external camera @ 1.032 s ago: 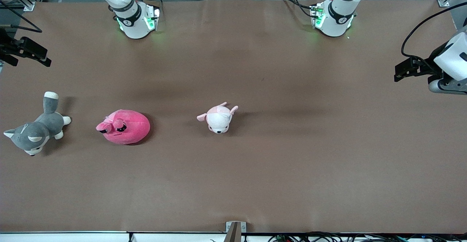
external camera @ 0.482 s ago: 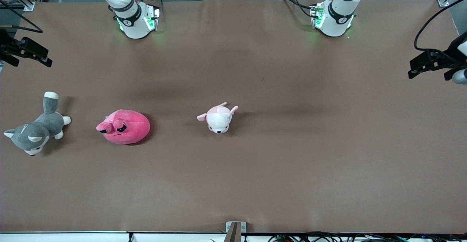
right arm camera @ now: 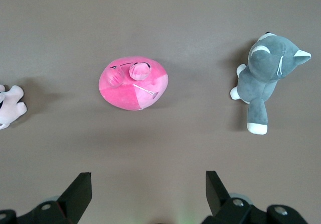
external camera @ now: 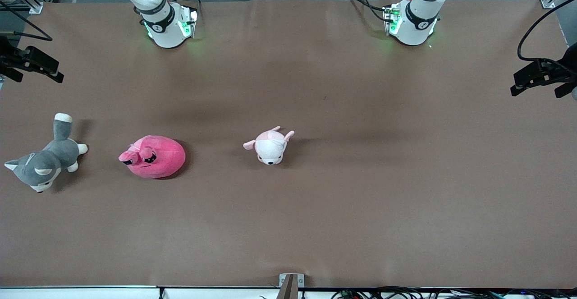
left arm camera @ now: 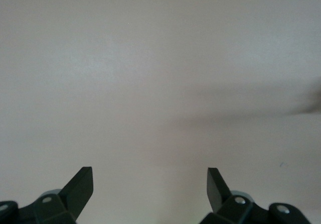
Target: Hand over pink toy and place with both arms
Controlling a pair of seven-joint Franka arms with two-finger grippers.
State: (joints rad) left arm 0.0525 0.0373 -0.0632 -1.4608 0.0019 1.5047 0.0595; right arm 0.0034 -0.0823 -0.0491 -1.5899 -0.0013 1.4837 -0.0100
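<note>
Toy (external camera: 153,157) in deep pink rests on my tabletop (external camera: 360,209) between gray and pale ones, toward the right arm's end, both arms parked with right end effector (right arm camera: 145,194) and left end effector (left arm camera: 150,189) spread empty—either pickup pending or placement finished.

Pale pink plush (right arm camera: 10,106): cut by right wrist view's edge. Left claw (external camera: 543,77), right claw (external camera: 29,62): partly cropped in front view.

We see the pink toy (external camera: 154,156), a round hot-pink plush, resting on the table (external camera: 360,200), toward the right arm's end
</note>
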